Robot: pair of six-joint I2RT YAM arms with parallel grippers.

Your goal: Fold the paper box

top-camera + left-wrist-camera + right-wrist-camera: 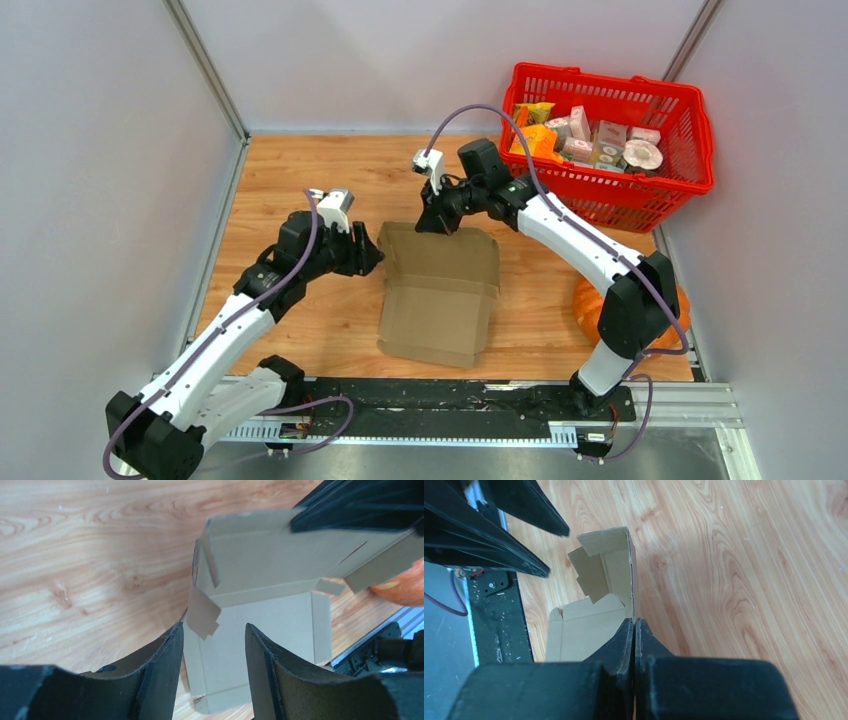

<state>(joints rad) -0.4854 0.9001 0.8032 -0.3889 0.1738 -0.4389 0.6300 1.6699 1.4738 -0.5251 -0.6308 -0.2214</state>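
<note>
Table [300, 180] bearing box [440, 295] at centre, back wall raised. Right gripper [634, 622] pinched shut, apparently on that wall's top edge; left gripper [214, 630] released, jaws apart just beside the left flap [202, 612]. Hold the wall upright; tuck flap inward squarely, without creasing.

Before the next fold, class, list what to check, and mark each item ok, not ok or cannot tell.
1. The right gripper is shut on the box at its far wall: ok.
2. The left gripper is open: ok.
3. The left gripper touches the box: cannot tell.
4. The box's near panel lies flat: ok.
5. The pumpkin is apart from the box: ok.
</note>
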